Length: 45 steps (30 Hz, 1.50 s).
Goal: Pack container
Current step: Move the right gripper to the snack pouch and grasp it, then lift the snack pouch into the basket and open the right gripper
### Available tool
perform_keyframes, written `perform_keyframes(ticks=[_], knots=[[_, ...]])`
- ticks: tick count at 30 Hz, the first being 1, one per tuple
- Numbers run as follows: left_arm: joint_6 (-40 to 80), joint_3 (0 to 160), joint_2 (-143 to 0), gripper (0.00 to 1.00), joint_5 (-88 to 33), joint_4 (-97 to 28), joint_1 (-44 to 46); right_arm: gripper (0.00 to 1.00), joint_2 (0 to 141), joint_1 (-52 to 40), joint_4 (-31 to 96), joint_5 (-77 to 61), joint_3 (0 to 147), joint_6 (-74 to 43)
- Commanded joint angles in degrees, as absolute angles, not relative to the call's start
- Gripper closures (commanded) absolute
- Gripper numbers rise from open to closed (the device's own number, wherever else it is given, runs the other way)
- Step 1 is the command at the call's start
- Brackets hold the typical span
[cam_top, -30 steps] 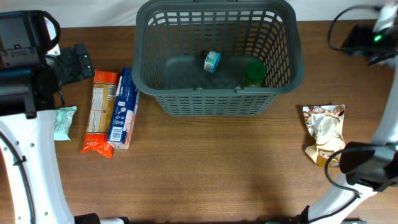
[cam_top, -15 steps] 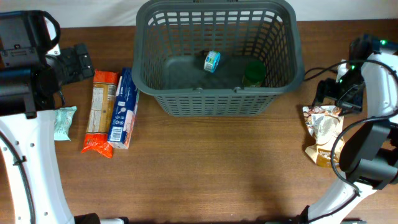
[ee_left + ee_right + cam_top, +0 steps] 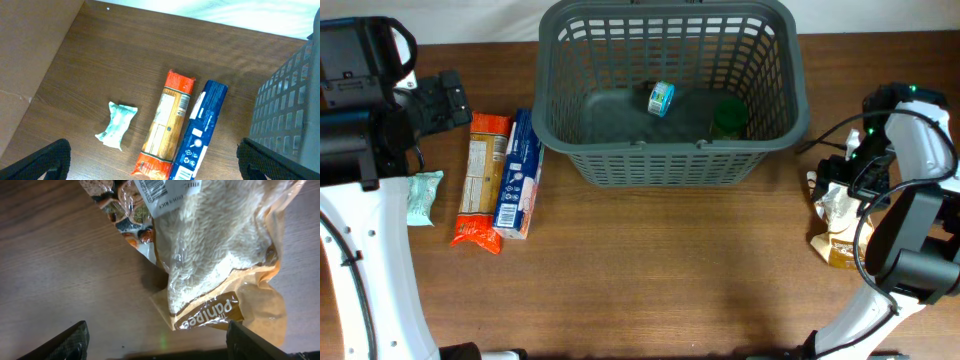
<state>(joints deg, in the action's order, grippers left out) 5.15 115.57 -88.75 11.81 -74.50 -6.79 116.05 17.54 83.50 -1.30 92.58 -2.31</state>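
The dark grey basket point(image 3: 620, 165) stands at the back middle of the table, with a small teal pack point(image 3: 661, 98) and a green item point(image 3: 728, 117) inside. Its lattice side shows in the left wrist view point(image 3: 287, 110). My left gripper point(image 3: 440, 100) is open above the table left of the basket; its fingertips frame the left wrist view point(image 3: 152, 160). My right gripper point(image 3: 840, 180) is open, low over a clear bag of rice point(image 3: 840, 225) at the right. The bag point(image 3: 220, 255) fills the right wrist view above the open fingers point(image 3: 157, 340).
Left of the basket lie an orange pasta pack point(image 3: 480, 180), a blue box point(image 3: 518, 175) and a small mint packet point(image 3: 423, 197). They also show in the left wrist view: pasta point(image 3: 167, 125), box point(image 3: 200, 132), packet point(image 3: 117, 125).
My right arm has swung in from the far right corner and come down over the rice bag. The left arm and the items have not moved.
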Motion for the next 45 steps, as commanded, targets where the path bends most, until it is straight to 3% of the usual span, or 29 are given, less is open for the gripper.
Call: perform_keyframes(ticks=[1,16,24,31,39,45], knots=[[4.23,115.55,-89.19,0.01,11.4,-74.61,-7.03,0.2,115.33,17.21,83.13,0.1,90.8,-1.69],[4.23,115.55,-89.19,0.01,11.4,-74.59,-7.03,0.09,115.35,17.43,70.06,6.04,82.24,-1.96],[4.23,115.55,-89.19,0.01,11.4,-74.59,-7.03,0.13,115.52,19.25,64.38,8.64,80.58,-3.55],[4.23,115.55,-89.19,0.01,11.4,-74.59,-7.03,0.38,115.63,21.3,60.8,8.67,79.83,-4.86],[4.23,115.55,-89.19,0.01,11.4,-74.59,-7.03,0.96,115.66,22.83,57.21,8.64,79.66,-10.26],[4.23,115.55,-89.19,0.01,11.38,-74.59,-7.03,0.96,115.61,22.96,56.69,7.22,79.92,-12.56]])
